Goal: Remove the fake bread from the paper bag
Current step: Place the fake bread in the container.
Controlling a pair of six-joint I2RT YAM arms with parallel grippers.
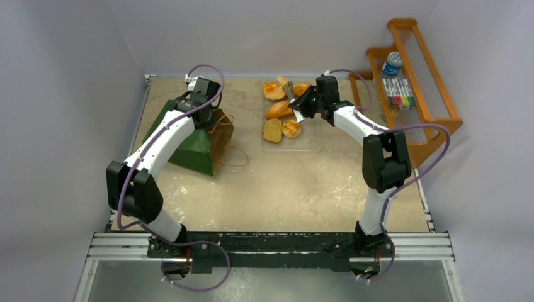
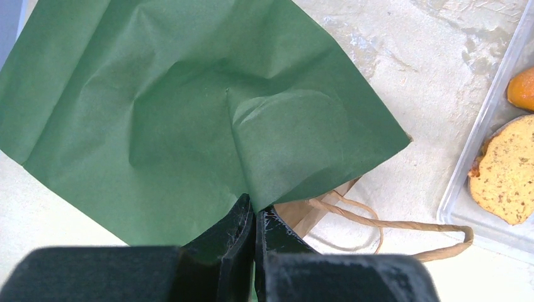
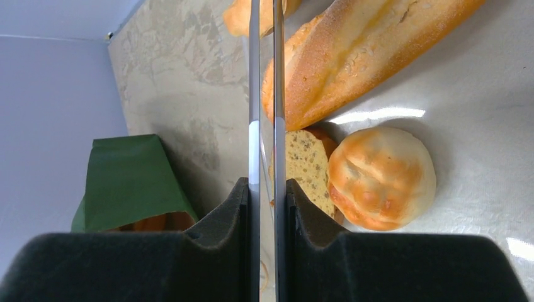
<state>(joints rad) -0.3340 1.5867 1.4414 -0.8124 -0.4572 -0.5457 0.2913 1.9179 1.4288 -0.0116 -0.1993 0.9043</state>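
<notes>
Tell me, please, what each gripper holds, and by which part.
Left gripper pinches the paper bag at its mouth edge; right gripper clamps the metal tongs across both arms.

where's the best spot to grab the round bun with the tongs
Across the bun's widest middle, with the tongs coming down from above. It is a smooth dome, so a high grip would likely slip. Put one blade on the side facing the loaf and one opposite, since the slice crowds another flank.
</notes>
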